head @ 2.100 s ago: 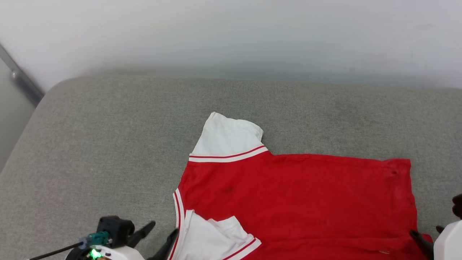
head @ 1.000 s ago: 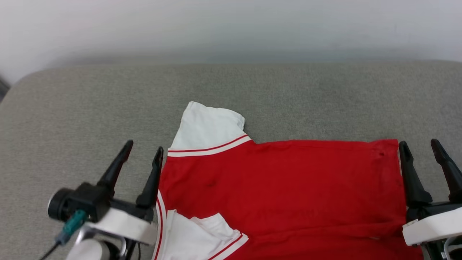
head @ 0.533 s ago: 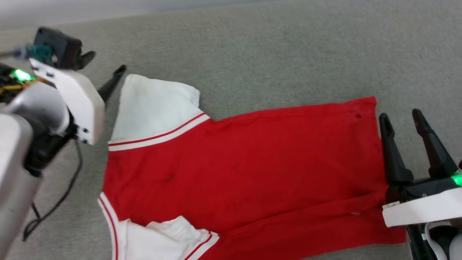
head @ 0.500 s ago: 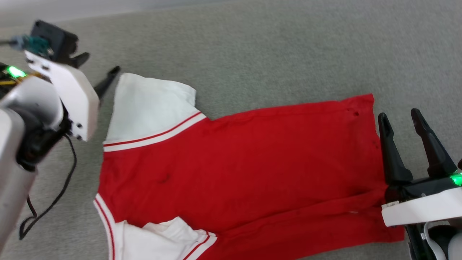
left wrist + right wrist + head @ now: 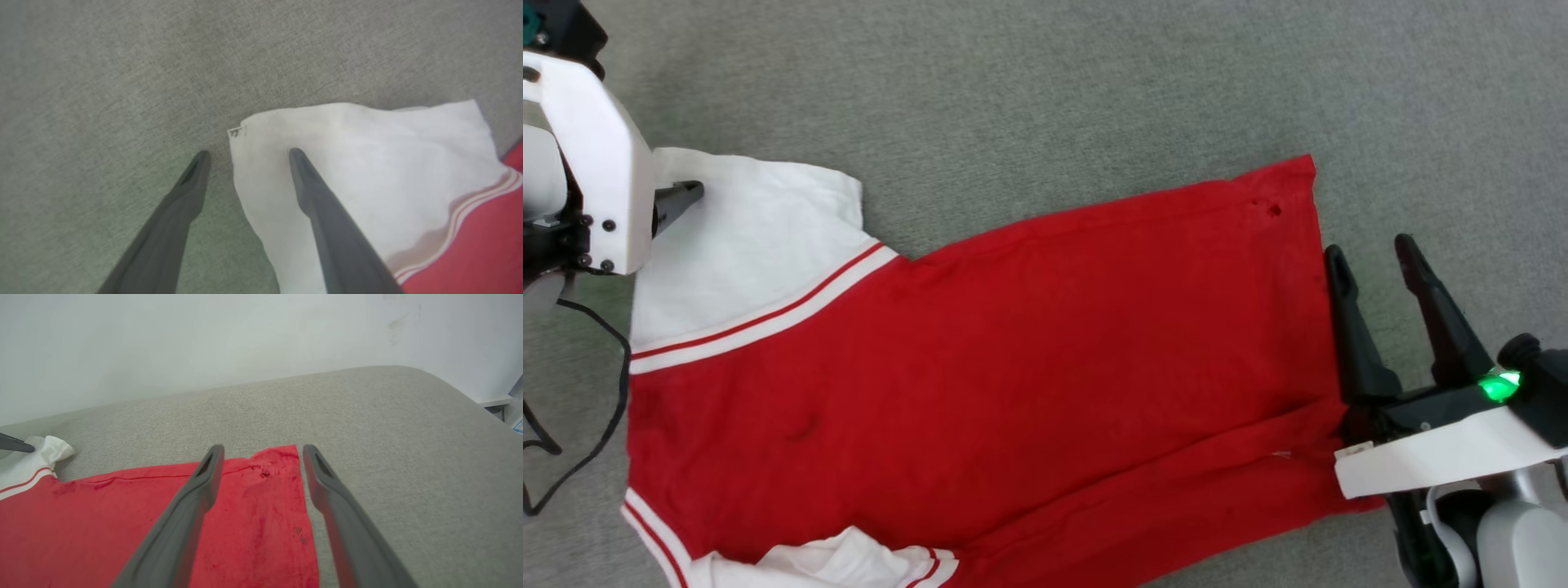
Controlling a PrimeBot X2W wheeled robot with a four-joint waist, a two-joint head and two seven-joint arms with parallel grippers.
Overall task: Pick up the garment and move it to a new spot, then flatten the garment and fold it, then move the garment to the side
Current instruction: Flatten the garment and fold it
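the garment [image 5: 1013,367] is lying mostly flat, left gripper [image 5: 247,153] and right gripper [image 5: 1368,247] straddling its edges, jaws spread, fold and side move not yet done

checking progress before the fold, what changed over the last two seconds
The left gripper moved from beside the collar out to the far white sleeve, one finger now over its corner. The right gripper came up along the hem, straddling its edge. Both open, nothing gripped. The head camera tilted down. The red jersey stayed flat on the grey cushion, near sleeve folded in.
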